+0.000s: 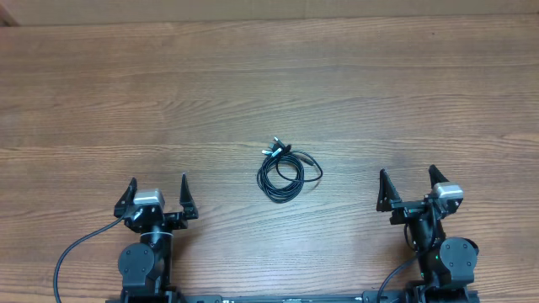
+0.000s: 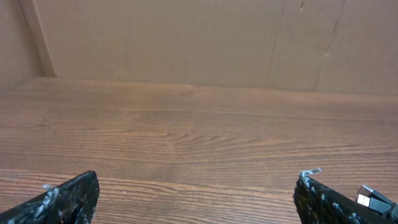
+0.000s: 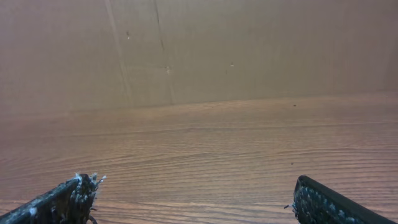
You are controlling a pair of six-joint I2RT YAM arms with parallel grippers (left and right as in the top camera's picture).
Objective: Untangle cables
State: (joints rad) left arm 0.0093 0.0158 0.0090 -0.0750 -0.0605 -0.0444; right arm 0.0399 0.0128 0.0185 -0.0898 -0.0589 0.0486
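Note:
The cables [image 1: 282, 172] lie as a small coiled bundle of thin black cords in the middle of the wooden table [image 1: 253, 84], with silvery plug ends [image 1: 274, 150] at its top. My left gripper [image 1: 157, 194] is open and empty, at the near left, well apart from the bundle. My right gripper [image 1: 408, 185] is open and empty, at the near right. In the left wrist view only the two open fingertips [image 2: 196, 193] and a silvery plug end [image 2: 368, 198] at the far right edge show. The right wrist view shows open fingertips [image 3: 193, 199] over bare wood.
A brown cardboard wall [image 2: 199, 43] stands along the table's far edge and also shows in the right wrist view [image 3: 199, 50]. A thicker black arm wire [image 1: 72, 252] loops at the near left.

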